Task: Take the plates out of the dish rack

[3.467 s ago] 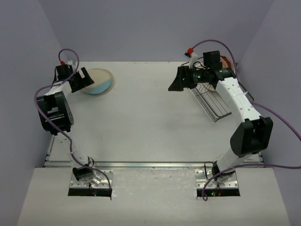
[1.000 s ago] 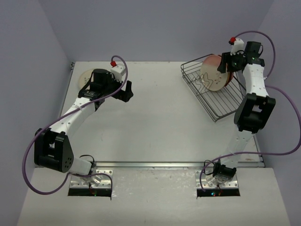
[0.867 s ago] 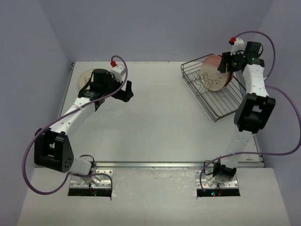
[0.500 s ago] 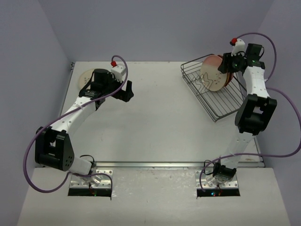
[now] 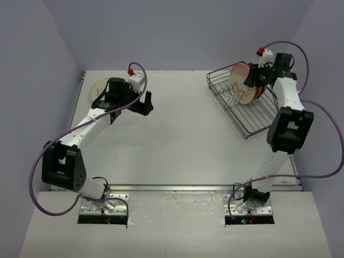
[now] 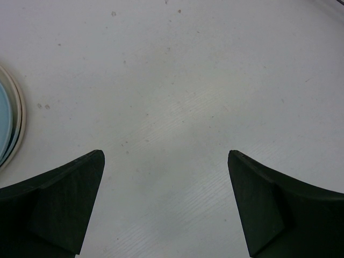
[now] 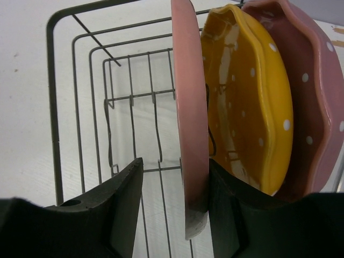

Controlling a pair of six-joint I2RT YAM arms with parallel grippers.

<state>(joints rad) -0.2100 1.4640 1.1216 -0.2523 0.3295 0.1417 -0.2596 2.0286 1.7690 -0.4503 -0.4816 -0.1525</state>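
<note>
Right claw (image 7: 174, 183) half shut and closing, one finger each side of front pink plate (image 7: 188, 107) standing in dish rack (image 5: 250, 115), ready to pinch and lift. Left claw (image 6: 165, 156) open wide over worktop (image 6: 177, 80), beside blue plate (image 6: 11, 123) already out.

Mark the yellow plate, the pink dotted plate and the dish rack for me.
yellow plate (image 7: 252, 107): right wrist view, middle of its face.
pink dotted plate (image 7: 317, 91): right wrist view, its inner wall.
dish rack (image 7: 50, 107): right wrist view, left rim wire.
</note>
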